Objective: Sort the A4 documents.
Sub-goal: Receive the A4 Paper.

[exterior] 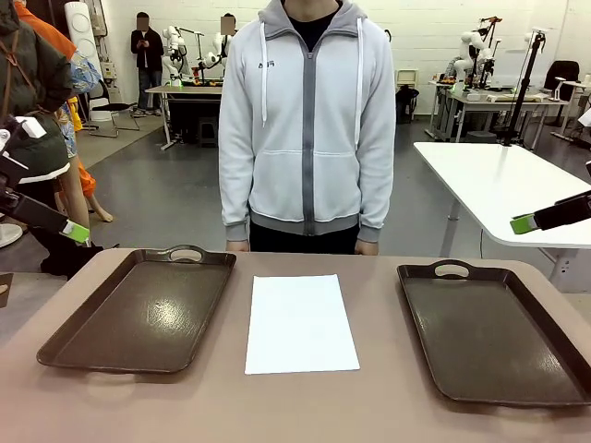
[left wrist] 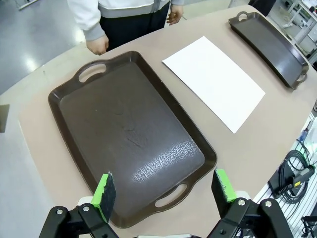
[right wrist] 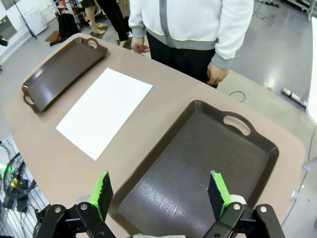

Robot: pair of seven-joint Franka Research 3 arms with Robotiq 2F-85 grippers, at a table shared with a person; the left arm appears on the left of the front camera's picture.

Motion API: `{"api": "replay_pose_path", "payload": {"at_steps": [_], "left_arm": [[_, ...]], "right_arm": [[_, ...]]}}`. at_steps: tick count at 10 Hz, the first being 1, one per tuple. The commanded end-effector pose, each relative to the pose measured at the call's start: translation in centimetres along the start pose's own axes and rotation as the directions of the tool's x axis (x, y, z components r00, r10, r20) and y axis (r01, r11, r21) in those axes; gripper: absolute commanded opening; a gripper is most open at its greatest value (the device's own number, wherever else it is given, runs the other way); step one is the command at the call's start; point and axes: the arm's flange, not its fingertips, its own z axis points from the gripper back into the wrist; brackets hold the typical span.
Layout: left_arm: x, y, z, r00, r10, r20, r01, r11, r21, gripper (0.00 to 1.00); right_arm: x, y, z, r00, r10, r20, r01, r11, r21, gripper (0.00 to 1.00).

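Jaws spread wide and empty, the left gripper (left wrist: 164, 188) hung over one dark brown, handled rectangular tray (left wrist: 129, 134) and the right gripper (right wrist: 161, 191) over the other tray (right wrist: 198, 163), probably poised to reach inward. The plain white A4 documents (exterior: 300, 323) lay flat on the tan table (exterior: 277, 406) between both trays, apparently so that either arm could reach them.

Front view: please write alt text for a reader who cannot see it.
White A4 documents lie on the table between a left tray and a right tray. A person in a grey hoodie stands at the far side.

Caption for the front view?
White A4 sheet lies between the left tray and right tray; person stands across the table.
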Motion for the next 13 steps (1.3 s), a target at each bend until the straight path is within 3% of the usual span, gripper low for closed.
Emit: {"api": "replay_pose_path", "payload": {"at_steps": [1,13], "left_arm": [[0.1,0.08,0.43,1.0,-0.002,0.023,0.001,1.0,0.006,1.0],[0.1,0.08,0.43,1.0,-0.002,0.023,0.001,1.0,0.006,1.0]], "right_arm": [[0.02,-0.01,-0.05,1.0,0.0,0.002,0.0,1.0,0.0,1.0],[0.02,-0.01,-0.05,1.0,0.0,0.002,0.0,1.0,0.0,1.0]]}}
